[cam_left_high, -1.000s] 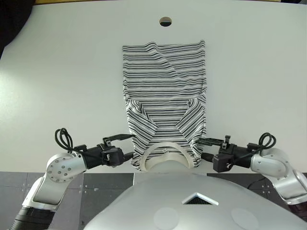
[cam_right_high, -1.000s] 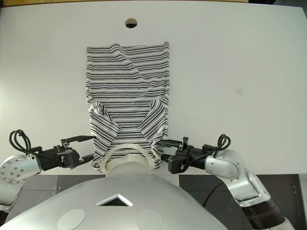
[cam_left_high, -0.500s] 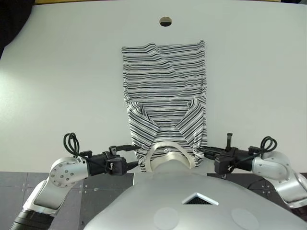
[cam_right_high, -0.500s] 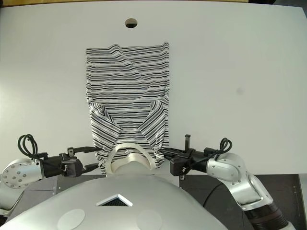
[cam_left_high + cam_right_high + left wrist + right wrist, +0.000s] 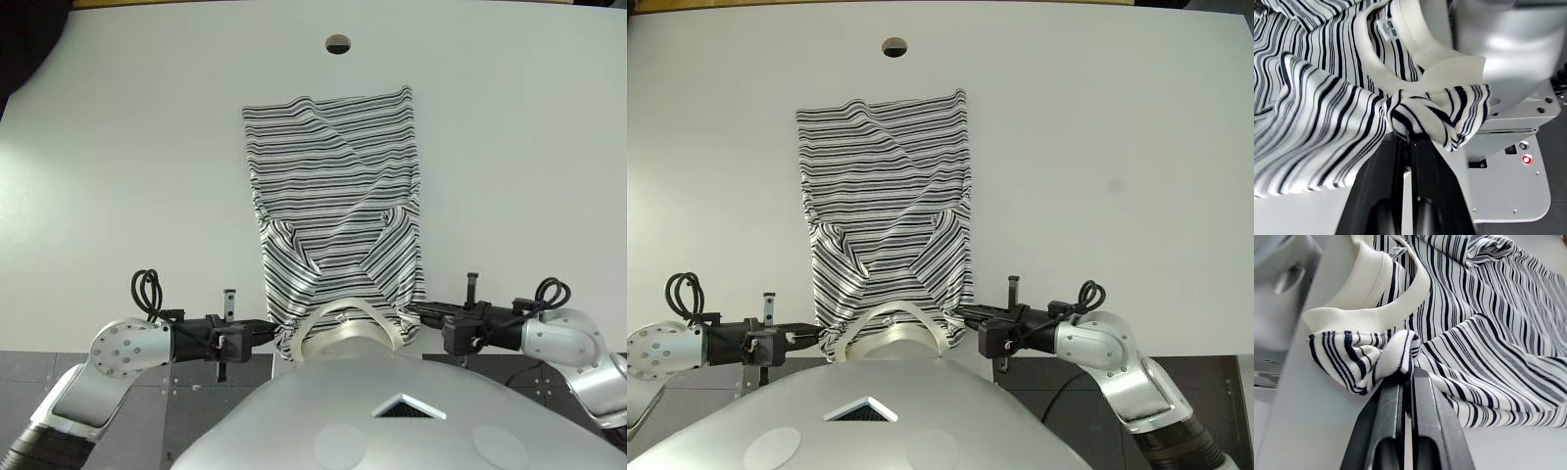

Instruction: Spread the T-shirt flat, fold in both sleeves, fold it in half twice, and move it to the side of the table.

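- Black-and-white striped T-shirt [image 5: 333, 206] lies lengthwise on the white table [image 5: 127, 147], sleeves folded in, collar [image 5: 345, 315] at the near edge
- Left gripper [image 5: 1406, 138] pinched tight on the shoulder corner left of the collar; right gripper [image 5: 1409, 374] likewise on the right
- Soft, light knit likely sags and bunches; hold both shoulder corners, keeping tension even

T-shirt [image 5: 335, 206] on table [image 5: 127, 176], tools [image 5: 1406, 138] [image 5: 1406, 374] flanking
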